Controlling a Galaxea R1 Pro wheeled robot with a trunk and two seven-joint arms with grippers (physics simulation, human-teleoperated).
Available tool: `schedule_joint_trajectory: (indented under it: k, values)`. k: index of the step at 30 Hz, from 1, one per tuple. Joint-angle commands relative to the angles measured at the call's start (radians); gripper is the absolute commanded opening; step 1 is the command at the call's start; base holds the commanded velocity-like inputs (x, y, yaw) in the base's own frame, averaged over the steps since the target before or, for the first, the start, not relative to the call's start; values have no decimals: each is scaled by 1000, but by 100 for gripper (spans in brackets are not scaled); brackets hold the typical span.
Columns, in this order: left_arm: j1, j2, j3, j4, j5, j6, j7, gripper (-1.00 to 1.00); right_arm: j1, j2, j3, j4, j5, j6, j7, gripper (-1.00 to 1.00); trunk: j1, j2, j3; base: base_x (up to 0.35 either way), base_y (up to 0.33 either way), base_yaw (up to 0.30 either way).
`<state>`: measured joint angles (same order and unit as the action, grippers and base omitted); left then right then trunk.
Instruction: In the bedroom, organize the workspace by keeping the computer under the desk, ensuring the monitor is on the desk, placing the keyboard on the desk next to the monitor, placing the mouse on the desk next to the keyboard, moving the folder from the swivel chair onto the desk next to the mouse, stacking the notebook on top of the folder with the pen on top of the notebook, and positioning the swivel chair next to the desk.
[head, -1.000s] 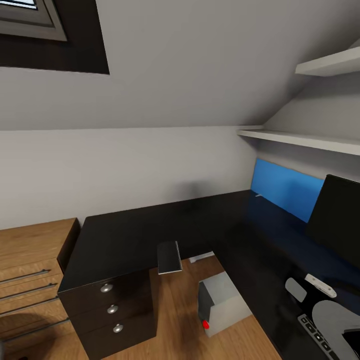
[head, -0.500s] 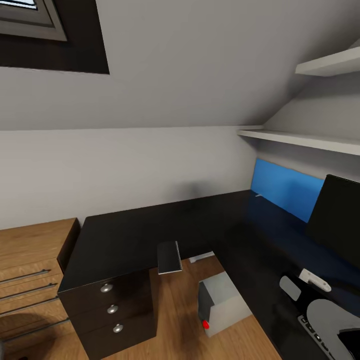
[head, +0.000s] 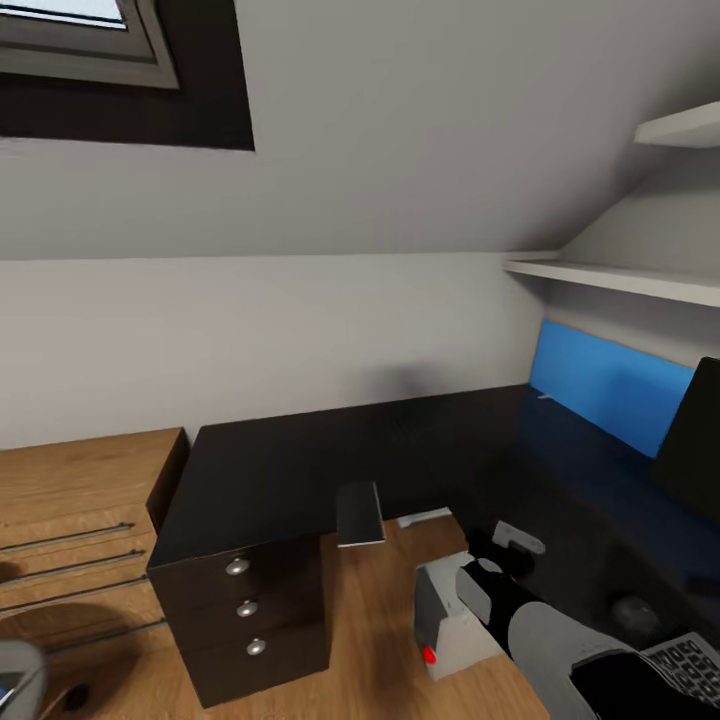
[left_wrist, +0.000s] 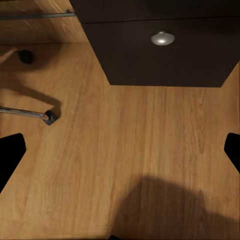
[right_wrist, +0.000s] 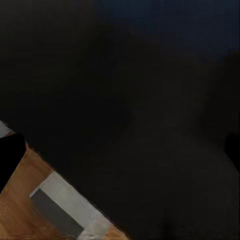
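Right gripper (head: 503, 545) reaches up from the lower right of the head view on its grey-and-black arm, hanging over the inner edge of the black L-shaped desk (head: 300, 470). Its fingertips look dark and small against the desktop, but they stand wide apart and carry nothing. In the right wrist view the dark desk surface (right_wrist: 150, 100) spreads across most of the picture, with the grey computer tower (right_wrist: 62, 205) on the wooden floor at the lower left. The head view shows that grey box-shaped computer (head: 450, 620), with a red light on its front, standing on the floor in the desk's inner corner. The black flat monitor (head: 695, 440) stands at the right edge, a corner of the dark keyboard (head: 690, 665) shows at the lower right, and a small dark rounded mouse (head: 632, 608) lies on the desk just beside it.

The left gripper shows its two dark fingertips (left_wrist: 11, 152) set wide apart over bare floor near the black drawer unit (left_wrist: 160, 50), holding nothing.

Judging by this, the desk items are being arranged. The folder, notebook and pen remain to be put in place, which calls for turning toward the swivel chair.
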<state>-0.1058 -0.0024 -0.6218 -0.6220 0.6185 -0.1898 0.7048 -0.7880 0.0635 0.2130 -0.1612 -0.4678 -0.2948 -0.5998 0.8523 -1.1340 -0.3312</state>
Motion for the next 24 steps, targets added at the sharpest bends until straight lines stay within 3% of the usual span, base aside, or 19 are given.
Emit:
schedule_joint_trajectory:
  k: [1, 6, 10, 15, 18, 19, 24]
  values:
    - [-2, 1, -7, 0, 11, -7, 5, 100, -1, 14, 8, 11, -6, -17, -3, 100, 0, -1, -1, 0, 0, 274]
    - [-2, 1, -5, 1, 14, -7, 6, 100, 2, 77, 9, 61, 2, -68, 2, 100, 0, -1, -1, 0, 0, 275]
    - [-2, 1, -3, 2, 15, -4, 6, 100, 23, 110, 10, 125, 13, -95, 36, 100, 0, -1, -1, 0, 0, 278]
    - [-2, 1, -3, 2, 15, -4, 6, 100, 76, 111, 11, 163, 44, -155, 114, 100, 0, -1, -1, 0, 0, 279]
    - [-2, 1, -2, 2, 16, -5, 6, 100, 137, 111, 11, 174, 71, -206, 165, 100, 0, -1, -1, 0, 0, 280]
    - [-2, 1, -1, 4, 16, -4, 5, 100, 186, 111, 10, 177, 90, -254, 190, 100, 0, -1, -1, 0, 0, 280]
    - [-2, 1, -2, 16, 17, -5, 5, 100, 245, 111, 8, 182, 100, -314, 209, 100, 0, -1, -1, 0, 0, 280]
